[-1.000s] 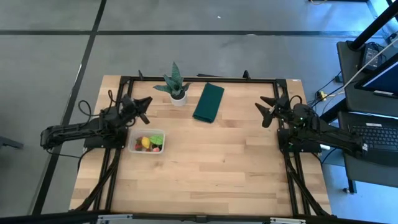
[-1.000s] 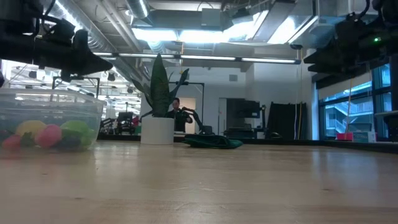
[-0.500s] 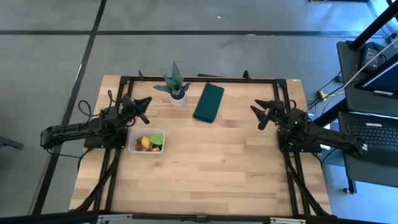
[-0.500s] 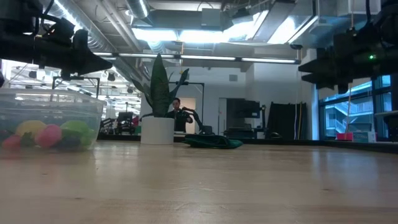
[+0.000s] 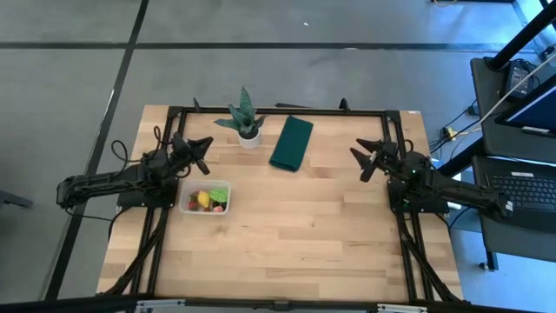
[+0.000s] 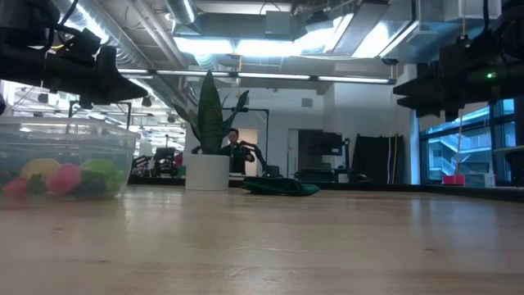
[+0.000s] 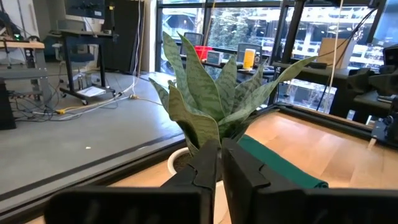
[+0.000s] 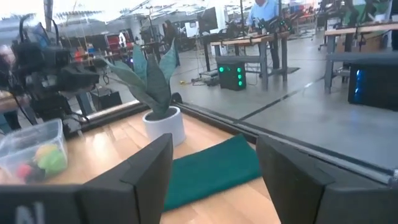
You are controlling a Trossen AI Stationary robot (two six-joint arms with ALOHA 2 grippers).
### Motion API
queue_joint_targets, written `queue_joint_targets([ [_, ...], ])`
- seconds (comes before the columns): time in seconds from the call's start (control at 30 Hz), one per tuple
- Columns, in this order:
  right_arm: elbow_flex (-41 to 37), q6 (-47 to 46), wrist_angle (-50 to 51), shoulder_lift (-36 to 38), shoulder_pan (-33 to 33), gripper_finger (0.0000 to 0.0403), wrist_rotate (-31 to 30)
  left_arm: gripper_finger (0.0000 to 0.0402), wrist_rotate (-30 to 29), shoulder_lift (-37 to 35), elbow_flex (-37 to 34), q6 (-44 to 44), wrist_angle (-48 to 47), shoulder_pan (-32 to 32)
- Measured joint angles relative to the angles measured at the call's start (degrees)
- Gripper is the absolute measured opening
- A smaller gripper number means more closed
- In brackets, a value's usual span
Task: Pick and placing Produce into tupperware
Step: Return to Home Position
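**Stock on the table: filled tupperware, both grippers empty**

1. Tupperware (image 5: 205, 197): clear, shallow, rounded corners. It stands in the left-centre of the high view, on the wood table (image 5: 295, 243). In the low view it sits at the far left edge.
2. Produce (image 5: 206, 199): all inside the tupperware. Yellow, red, light green and dark pieces are heaped together. I cannot tell the individual kinds apart.
3. My left gripper (image 5: 200, 149): raised above the table, just up-left of the tupperware and apart from it. My wrist view shows the two fingers drawn together with only a thin slit between them. It grips nothing.
4. My right gripper (image 5: 362, 163): raised at centre-right of the high view, well apart from the tupperware. The fingers are spread wide and it carries nothing.
5. Potted plant (image 5: 245, 122): white pot, upright, top centre-left, near my left gripper.
6. Dark green folded cloth (image 5: 291, 143): lying flat just right of the plant, between the two grippers.
7. Surface: pale wood planks inside a black frame.
8. Room: grey floor, ceiling lights, desks and equipment. A person (image 6: 233, 144) is in the distance behind the plant in the low view.
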State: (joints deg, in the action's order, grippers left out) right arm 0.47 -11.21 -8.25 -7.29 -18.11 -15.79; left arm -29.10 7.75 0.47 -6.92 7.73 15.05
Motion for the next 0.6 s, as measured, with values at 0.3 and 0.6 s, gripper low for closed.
queue_joint_targets([
  [0.3,0.02,4.16,1.28,-0.07,0.00,0.0233,-0.02,0.0039,0.00,0.00,0.00,-0.04,-0.04,0.00],
  [0.6,0.02,4.13,1.27,-0.07,0.00,0.0233,-0.02,0.0057,0.00,0.00,0.00,-0.02,-0.04,0.00],
])
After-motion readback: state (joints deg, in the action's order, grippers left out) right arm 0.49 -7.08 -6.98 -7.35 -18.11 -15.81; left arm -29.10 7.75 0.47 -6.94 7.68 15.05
